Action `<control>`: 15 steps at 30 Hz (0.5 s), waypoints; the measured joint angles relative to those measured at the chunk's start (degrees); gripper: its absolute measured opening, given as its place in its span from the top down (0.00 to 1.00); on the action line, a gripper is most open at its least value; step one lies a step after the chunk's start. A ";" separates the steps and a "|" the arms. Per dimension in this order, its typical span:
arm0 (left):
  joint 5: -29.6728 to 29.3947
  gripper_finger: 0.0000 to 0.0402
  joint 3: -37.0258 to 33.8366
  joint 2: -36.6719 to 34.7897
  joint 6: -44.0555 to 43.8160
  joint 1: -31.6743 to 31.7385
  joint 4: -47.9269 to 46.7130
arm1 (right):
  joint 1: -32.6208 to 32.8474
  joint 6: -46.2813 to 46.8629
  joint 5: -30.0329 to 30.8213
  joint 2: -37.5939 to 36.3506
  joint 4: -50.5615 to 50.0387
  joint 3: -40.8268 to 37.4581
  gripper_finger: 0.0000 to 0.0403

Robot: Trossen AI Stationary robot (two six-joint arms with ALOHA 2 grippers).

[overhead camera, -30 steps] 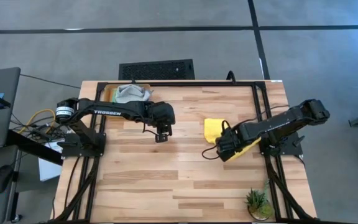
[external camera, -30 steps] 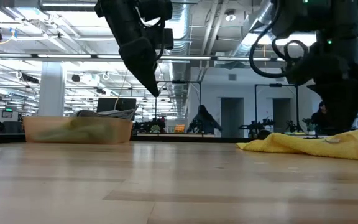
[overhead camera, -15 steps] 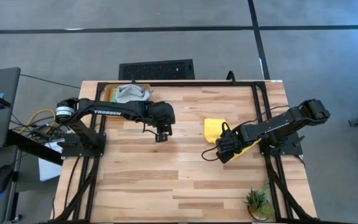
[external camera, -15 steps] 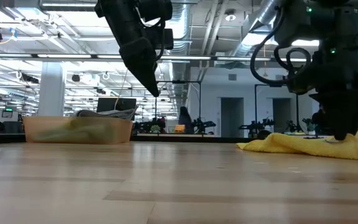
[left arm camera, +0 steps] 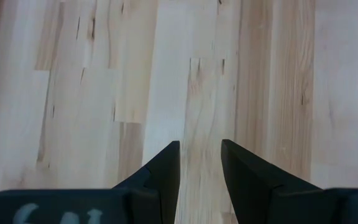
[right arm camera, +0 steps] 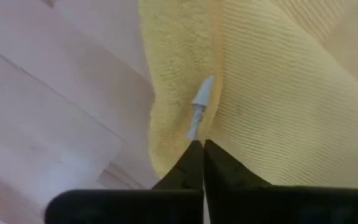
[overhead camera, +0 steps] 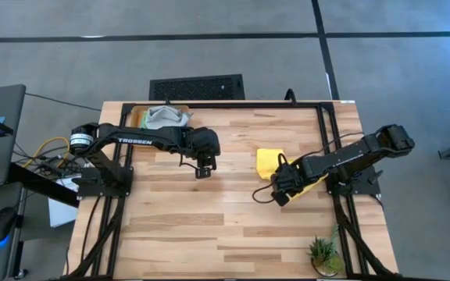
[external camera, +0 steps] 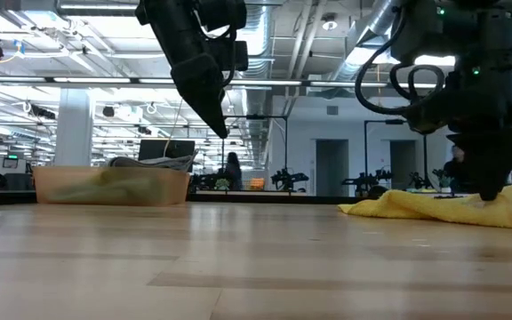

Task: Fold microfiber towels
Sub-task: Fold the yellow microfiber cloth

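A yellow microfiber towel (overhead camera: 269,161) lies crumpled on the right half of the table, also seen in the low view (external camera: 416,206). My right gripper (overhead camera: 281,191) points down at the towel's near-left edge and is shut on it. Beside the fingers, a small white tag (right arm camera: 201,99) lies on the cloth. My left gripper (overhead camera: 202,170) hangs open above bare wood at the table's middle, holding nothing (left arm camera: 201,163). A grey towel (overhead camera: 165,118) lies over a green one in a bin at the far left. My right gripper pinches the yellow towel between its two fingertips, just inside the hemmed edge (right arm camera: 166,124) and next to the white tag. The fingers come from above, pointing down. The towel lies on the table all around the hold (external camera: 505,213). One layer or several, I cannot tell.
The tan bin (overhead camera: 137,117) stands at the far left corner. A small potted plant (overhead camera: 323,254) stands at the near right corner. Black frame rails (overhead camera: 324,125) run along the table's sides and far edge. Bare wood lies between the two arms and toward the near edge.
My right gripper has sunk a little onto the towel's near-left edge, rolled slightly, and shut on the cloth. The towel lies where it was.
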 joint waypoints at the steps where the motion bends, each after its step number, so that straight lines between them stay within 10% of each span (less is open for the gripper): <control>1: 0.00 0.73 0.00 0.00 0.00 0.00 0.00 | -0.01 -0.66 0.25 -0.01 0.63 0.00 0.98; 15: 0.03 0.73 -2.06 0.00 -0.17 -0.34 6.21 | -0.09 -12.33 9.22 -0.01 -5.68 11.93 0.99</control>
